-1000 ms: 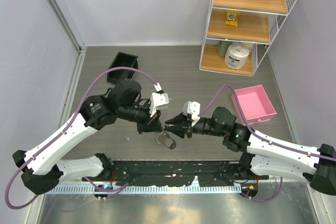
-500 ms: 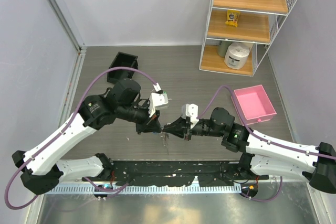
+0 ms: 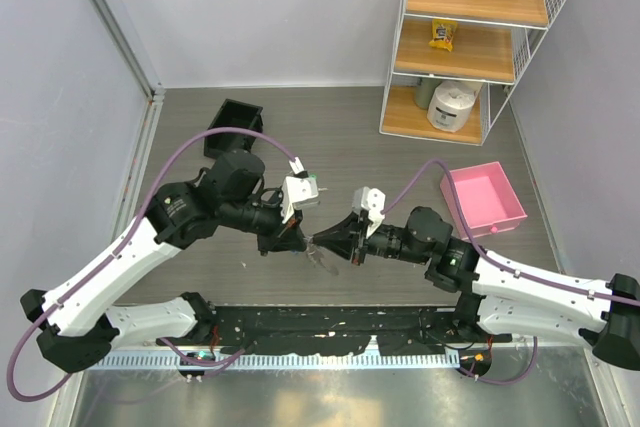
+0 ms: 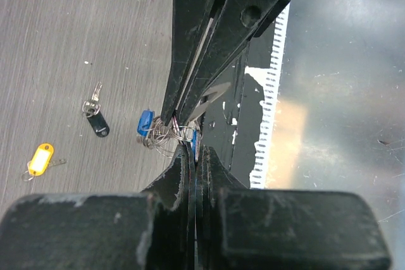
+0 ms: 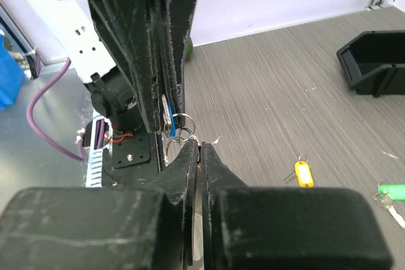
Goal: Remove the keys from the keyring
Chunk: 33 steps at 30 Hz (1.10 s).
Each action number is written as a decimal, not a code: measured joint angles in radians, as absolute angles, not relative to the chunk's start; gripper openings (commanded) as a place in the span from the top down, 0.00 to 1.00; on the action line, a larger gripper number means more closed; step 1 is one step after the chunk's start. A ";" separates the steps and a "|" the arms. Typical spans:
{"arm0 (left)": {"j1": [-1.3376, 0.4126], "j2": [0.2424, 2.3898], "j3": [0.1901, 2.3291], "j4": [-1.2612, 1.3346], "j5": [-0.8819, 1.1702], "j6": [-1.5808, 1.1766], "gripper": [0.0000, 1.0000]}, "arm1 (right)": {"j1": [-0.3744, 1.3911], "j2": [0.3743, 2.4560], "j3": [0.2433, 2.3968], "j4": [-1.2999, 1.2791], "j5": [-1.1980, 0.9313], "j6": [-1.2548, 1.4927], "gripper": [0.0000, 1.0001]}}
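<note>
My left gripper (image 3: 300, 238) and right gripper (image 3: 322, 241) meet tip to tip above the table's front middle. In the left wrist view my left gripper (image 4: 193, 150) is shut on a blue-headed key (image 4: 195, 142). The keyring (image 4: 162, 138), a tangle of thin wire loops, hangs beside it with another blue piece (image 4: 145, 122) in it. In the right wrist view my right gripper (image 5: 199, 145) is shut on the keyring (image 5: 183, 126) at its silvery end. Loose on the table lie a black key (image 4: 96, 122), a yellow key (image 5: 303, 173) and a green key (image 5: 392, 193).
A pink tray (image 3: 484, 199) stands at the right and a black bin (image 3: 235, 125) at the back left. A wire shelf (image 3: 465, 42) with wooden boards stands at the back right. The arms' black base plate (image 3: 330, 327) runs along the near edge.
The left gripper stays shut, the right gripper has closed, and they stay together. The right wrist has shifted slightly right and up, and the bundle hanging under the tips has swung and hangs shorter.
</note>
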State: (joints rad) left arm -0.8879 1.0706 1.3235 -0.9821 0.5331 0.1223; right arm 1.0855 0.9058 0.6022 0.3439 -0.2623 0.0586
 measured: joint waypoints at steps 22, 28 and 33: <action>-0.888 1.066 1.324 -0.971 0.483 0.113 1.00 | 1.078 0.806 0.533 0.425 -0.144 0.267 0.95; -0.888 1.067 1.324 -0.946 0.492 0.114 1.00 | 1.077 0.786 0.516 0.441 -0.093 0.302 0.95; -0.888 1.078 1.320 -0.913 0.500 0.114 1.00 | 1.077 0.753 0.466 0.499 -0.037 0.349 0.78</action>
State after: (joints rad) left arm -0.8879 1.0782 1.3197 -0.9134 0.4999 0.1139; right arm 1.0771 0.7532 0.4656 0.4992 -0.0368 0.3492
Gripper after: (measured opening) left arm 0.035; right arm 0.065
